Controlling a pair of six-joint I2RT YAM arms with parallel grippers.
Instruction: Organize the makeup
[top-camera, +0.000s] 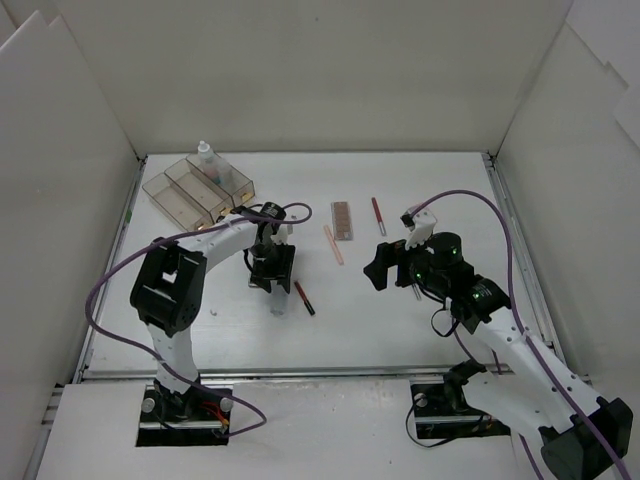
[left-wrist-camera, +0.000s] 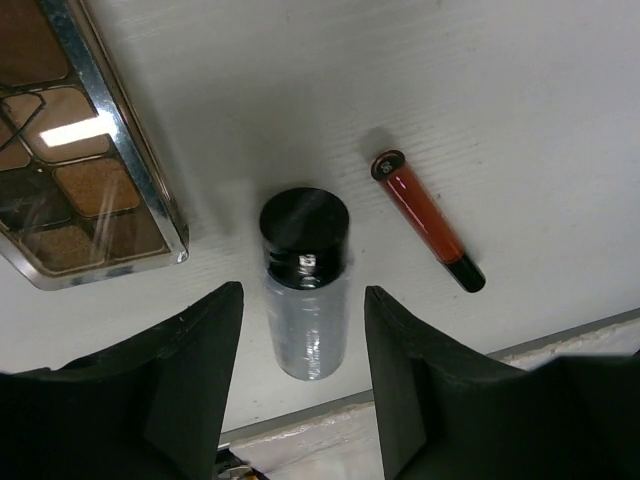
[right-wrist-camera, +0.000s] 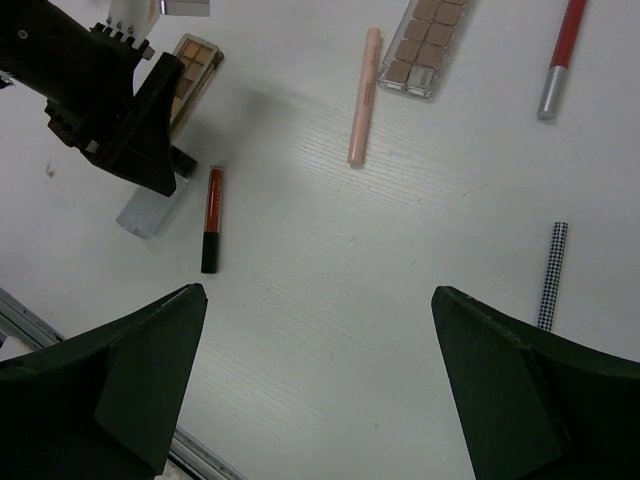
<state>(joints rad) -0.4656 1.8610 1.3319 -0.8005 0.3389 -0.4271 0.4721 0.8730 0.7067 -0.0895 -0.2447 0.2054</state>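
Makeup (top-camera: 342, 220) lies spread on the white table (top-camera: 380, 340). In the left wrist view, a small clear bottle (left-wrist-camera: 305, 330) with a black cap lies low in the middle, between the half-open fingers of the left gripper (left-wrist-camera: 303, 300). A red tube (left-wrist-camera: 425, 220) lies to its right, and a brown palette (left-wrist-camera: 80, 180) sits at upper left. The right gripper (right-wrist-camera: 318, 295) is spread wide and holds nothing.

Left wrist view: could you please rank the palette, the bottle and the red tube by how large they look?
1. palette, largest even though the frame cuts it off
2. bottle
3. red tube, slimmer and shorter than the bottle
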